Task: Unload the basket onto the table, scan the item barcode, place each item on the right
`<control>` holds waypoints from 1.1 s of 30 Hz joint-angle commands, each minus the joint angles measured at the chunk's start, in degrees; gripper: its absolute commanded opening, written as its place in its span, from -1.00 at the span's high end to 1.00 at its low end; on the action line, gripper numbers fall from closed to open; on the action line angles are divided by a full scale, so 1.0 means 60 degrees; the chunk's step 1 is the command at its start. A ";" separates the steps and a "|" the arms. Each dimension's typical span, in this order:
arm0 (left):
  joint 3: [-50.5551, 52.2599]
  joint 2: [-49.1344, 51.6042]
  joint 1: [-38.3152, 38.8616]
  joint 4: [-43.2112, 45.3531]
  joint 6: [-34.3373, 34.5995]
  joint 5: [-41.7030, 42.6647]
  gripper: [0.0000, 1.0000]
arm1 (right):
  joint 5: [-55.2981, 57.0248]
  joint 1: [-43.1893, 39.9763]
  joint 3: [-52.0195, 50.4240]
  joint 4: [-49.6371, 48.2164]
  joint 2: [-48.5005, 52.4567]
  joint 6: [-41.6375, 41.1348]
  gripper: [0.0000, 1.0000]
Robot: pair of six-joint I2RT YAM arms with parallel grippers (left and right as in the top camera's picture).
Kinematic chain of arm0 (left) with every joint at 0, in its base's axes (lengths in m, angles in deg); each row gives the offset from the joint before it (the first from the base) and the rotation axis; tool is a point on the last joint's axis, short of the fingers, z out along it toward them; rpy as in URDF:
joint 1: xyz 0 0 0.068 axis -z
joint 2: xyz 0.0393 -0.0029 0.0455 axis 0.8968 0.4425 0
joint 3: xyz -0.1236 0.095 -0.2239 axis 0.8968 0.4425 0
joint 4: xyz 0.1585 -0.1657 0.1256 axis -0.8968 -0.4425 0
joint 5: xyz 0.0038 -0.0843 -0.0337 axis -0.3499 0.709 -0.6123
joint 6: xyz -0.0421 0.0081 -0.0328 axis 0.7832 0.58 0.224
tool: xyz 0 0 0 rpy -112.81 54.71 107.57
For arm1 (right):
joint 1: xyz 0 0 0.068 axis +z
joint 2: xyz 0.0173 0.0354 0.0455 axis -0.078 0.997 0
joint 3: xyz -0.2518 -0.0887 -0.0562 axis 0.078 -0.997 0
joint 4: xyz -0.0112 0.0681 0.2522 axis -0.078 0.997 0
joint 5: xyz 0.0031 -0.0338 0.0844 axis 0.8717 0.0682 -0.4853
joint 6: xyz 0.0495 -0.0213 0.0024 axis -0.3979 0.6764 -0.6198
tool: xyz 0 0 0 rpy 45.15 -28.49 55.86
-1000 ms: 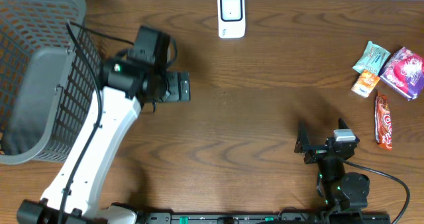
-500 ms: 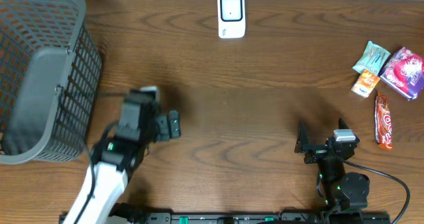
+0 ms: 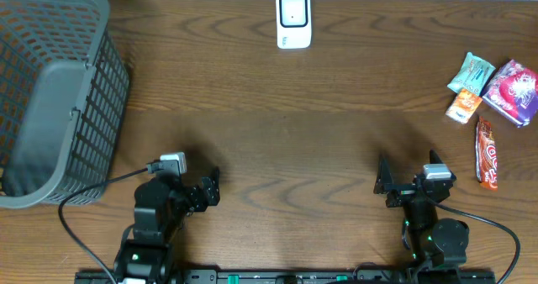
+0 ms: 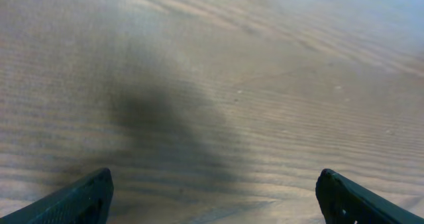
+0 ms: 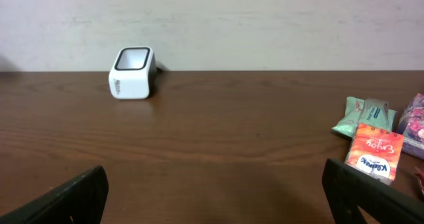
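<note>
- Left gripper [image 3: 208,190] sat with jaws spread wide and empty, near the grey basket [image 3: 105,107].
- Right gripper [image 3: 385,183] gaped empty too, facing the white scanner [image 3: 293,19] and snack packets [image 3: 492,91].

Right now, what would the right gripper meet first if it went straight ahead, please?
Probably nothing on the table: the right gripper points between the white scanner on its left and the snack packets on its right. The pale wall beyond comes first, though depth is unclear.
</note>
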 commanded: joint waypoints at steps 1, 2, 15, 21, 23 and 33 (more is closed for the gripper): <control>0.0146 -0.0831 -0.0047 0.0098 -0.0091 0.0215 -0.96 | -0.0022 -0.0066 -0.0011 0.0044 -0.0058 -0.0087 -0.98; 0.0182 -0.1075 -0.0047 0.0098 -0.0091 0.0215 -0.96 | -0.0022 -0.0066 -0.0011 0.0044 -0.0058 -0.0087 -0.98; 0.0696 -0.3606 -0.0058 0.0117 -0.0240 -0.0470 -0.96 | -0.0022 -0.0066 -0.0011 0.0044 -0.0058 -0.0087 -0.99; 0.0841 -0.4444 -0.0277 0.0113 -0.0452 -0.0463 -0.96 | -0.0022 -0.0066 -0.0011 0.0044 -0.0058 -0.0087 -0.99; 0.0841 -0.4575 -0.0412 0.0087 -0.0543 -0.0470 -0.96 | -0.0022 -0.0066 -0.0011 0.0044 -0.0058 -0.0091 -0.99; 0.0841 -0.5067 -0.0943 -0.0047 -0.2113 -0.0470 -0.96 | -0.0022 -0.0066 -0.0011 0.0044 -0.0058 -0.0087 -0.99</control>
